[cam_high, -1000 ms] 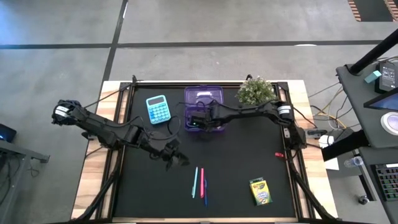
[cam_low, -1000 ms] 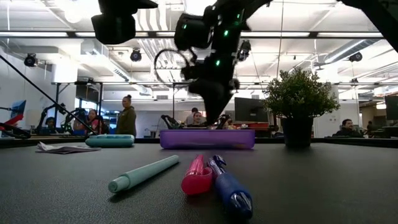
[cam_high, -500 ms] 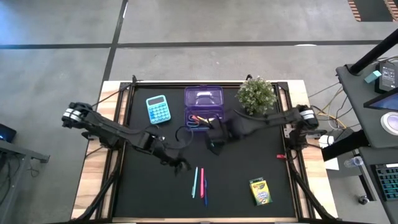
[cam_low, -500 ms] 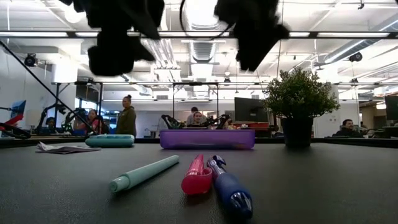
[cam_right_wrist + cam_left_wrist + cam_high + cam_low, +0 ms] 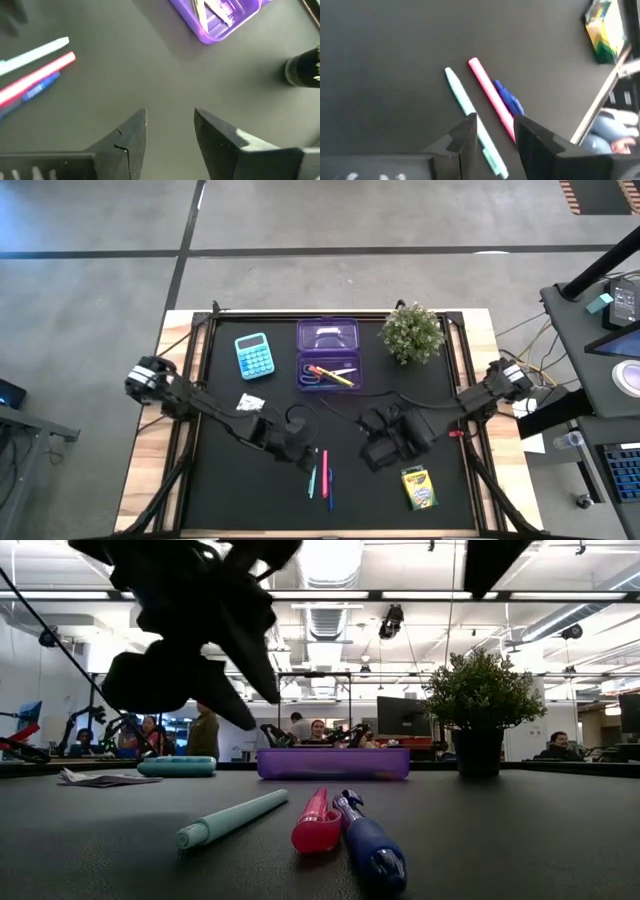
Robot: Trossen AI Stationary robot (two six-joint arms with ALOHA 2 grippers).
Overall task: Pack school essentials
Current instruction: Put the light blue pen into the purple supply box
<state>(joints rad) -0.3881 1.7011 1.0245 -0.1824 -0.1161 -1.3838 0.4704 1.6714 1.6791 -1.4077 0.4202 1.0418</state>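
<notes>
Three pens lie side by side on the black mat near the near edge: teal point(image 5: 312, 473), pink point(image 5: 323, 472) and blue point(image 5: 330, 485). My left gripper point(image 5: 306, 460) hovers open just above their far ends; its wrist view shows the teal pen point(image 5: 470, 112) and pink pen point(image 5: 490, 100) under the fingers. My right gripper point(image 5: 372, 454) hangs open over bare mat, between the pens and the crayon box point(image 5: 420, 488). The purple box point(image 5: 328, 352) holds blue-handled scissors point(image 5: 311, 376) and a yellow pencil. A white packet point(image 5: 250, 402) lies on the mat.
A teal calculator point(image 5: 252, 356) sits left of the purple box, and a potted plant point(image 5: 411, 332) stands to its right at the far edge. Bare mat lies between the box and the pens. People sit in the room beyond the table point(image 5: 315, 730).
My right gripper has drawn up out of the purple box and swung toward the near edge and the right, over bare mat. My left gripper has moved toward the near edge and the right, coming over the pens. The scissors and pencil now show in the box.
</notes>
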